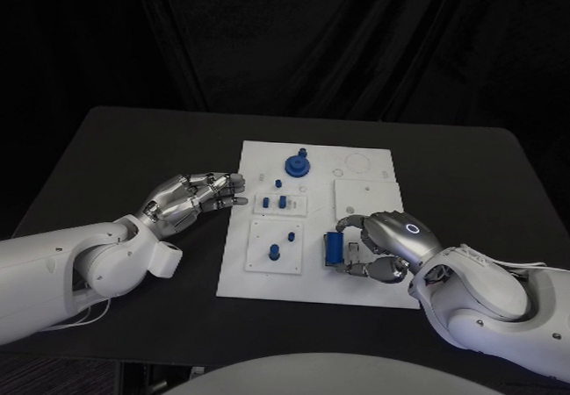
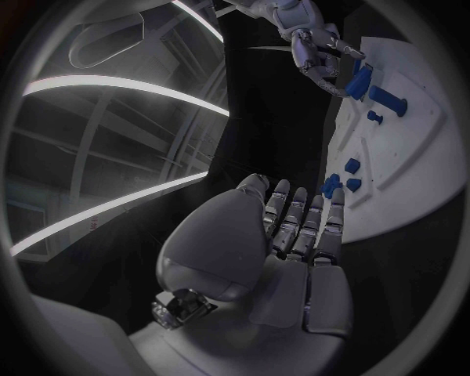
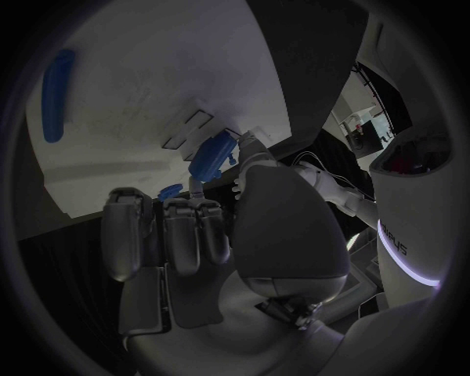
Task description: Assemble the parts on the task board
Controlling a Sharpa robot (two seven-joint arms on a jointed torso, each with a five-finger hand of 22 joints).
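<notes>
Silver right hand [image 1: 382,246]: curled over the near right part of the task board [image 1: 357,293], fingers wrapped round a blue cylinder [image 1: 336,246] and holding it. Long axis of the cylinder runs roughly away from the robot, near end toward the body, far end toward the board's far edge; it sits at the hand's inner side, between thumb and fingers. In the right wrist view the same blue cylinder [image 3: 210,156] stands out past the fingertips [image 3: 181,215], close over the white board [image 3: 147,78]; whether it touches the board cannot be told.

Silver left hand [image 1: 193,199]: raised above the black table [image 1: 122,155] just beside the board's left edge, holding nothing, fingers extended side by side and pointing toward the board. In the left wrist view the fingers [image 2: 298,223] lie straight, tips near the board's rim.

Just beyond the left fingertips, on the board: small blue parts [image 1: 275,201] on a raised white tile. Between the two hands: a blue peg piece [image 1: 276,251] on a second tile, standing upright. Farther out, toward the far edge: a round blue part [image 1: 297,166] with an upright stem.
</notes>
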